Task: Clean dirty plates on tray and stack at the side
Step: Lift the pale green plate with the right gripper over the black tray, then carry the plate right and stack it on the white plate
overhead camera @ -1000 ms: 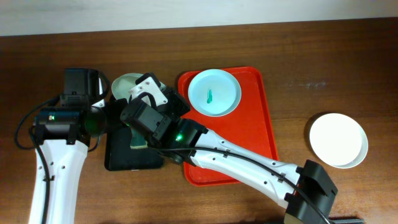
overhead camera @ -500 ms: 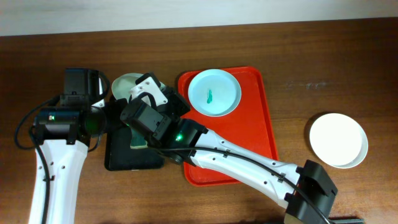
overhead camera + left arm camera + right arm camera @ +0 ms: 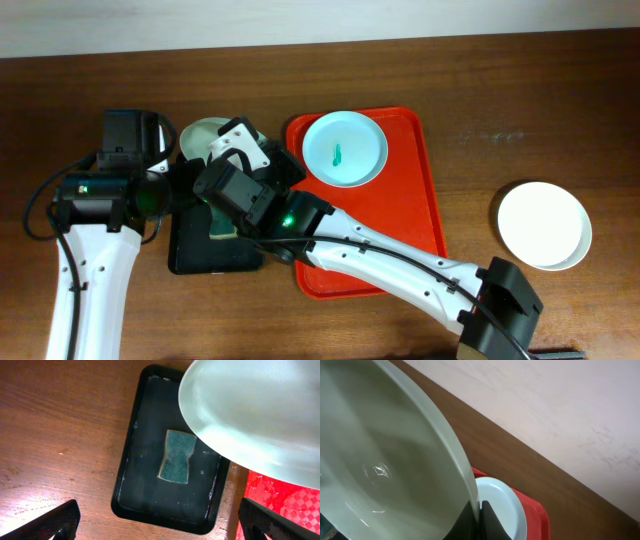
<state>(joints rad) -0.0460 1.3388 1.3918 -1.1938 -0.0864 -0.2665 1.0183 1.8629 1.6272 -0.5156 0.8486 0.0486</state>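
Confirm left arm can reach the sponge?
Probably yes. The sponge lies uncovered in the black tray below the left gripper, jaws open; the mint plate in the right gripper overhangs only the tray's corner.

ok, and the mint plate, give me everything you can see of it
The mint plate is round, shallow and pale green, glossy like glazed ceramic or plastic, with a thin rim. The right hand is shut on that rim and holds the plate tilted, lifted over one corner of the black tray, near the sponge. No teal smear shows on the faces in view. From overhead, the right arm partly hides it. Nothing else appears to touch it.
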